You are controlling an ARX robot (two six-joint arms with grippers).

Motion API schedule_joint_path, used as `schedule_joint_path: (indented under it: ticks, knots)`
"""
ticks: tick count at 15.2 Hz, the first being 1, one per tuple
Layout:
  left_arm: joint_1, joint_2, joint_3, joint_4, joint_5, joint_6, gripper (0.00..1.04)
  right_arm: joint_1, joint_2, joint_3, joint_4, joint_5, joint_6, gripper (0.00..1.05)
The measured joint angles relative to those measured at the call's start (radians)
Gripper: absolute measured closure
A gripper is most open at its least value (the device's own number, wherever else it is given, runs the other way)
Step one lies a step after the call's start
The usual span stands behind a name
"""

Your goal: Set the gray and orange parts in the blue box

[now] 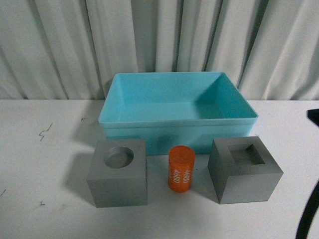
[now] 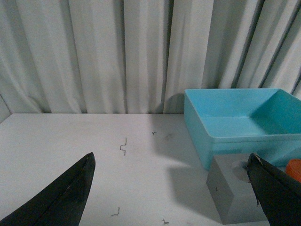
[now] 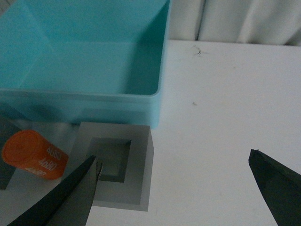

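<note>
In the front view the blue box [image 1: 177,124] stands empty at the middle of the white table. In front of it stand a gray cube with a round recess [image 1: 118,172], an upright orange cylinder lettered "4680" [image 1: 181,168] and a gray cube with a square recess [image 1: 244,169]. My left gripper [image 2: 169,162] is open above bare table, left of the round-recess cube [image 2: 233,195]. My right gripper [image 3: 174,162] is open above the table, one finger over the square-recess cube [image 3: 117,165], with the cylinder [image 3: 35,154] beside it. Both wrist views show the box [image 2: 235,117] [image 3: 89,101].
White curtains [image 1: 159,40] hang behind the table. Small dark marks [image 1: 46,130] lie on the table's left part. A dark piece of the right arm [image 1: 309,209] shows at the front view's right edge.
</note>
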Motion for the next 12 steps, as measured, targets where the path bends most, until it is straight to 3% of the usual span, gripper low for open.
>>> schedule_joint_path:
  ticks: [4,12]
  knots:
    - [0.000,0.000,0.000,0.000,0.000,0.000,0.07,0.079,0.221,0.053,0.045,0.040,0.042,0.06]
    - [0.000,0.000,0.000,0.000,0.000,0.000,0.07,0.145,0.468,0.180,0.090,0.134,0.128,0.06]
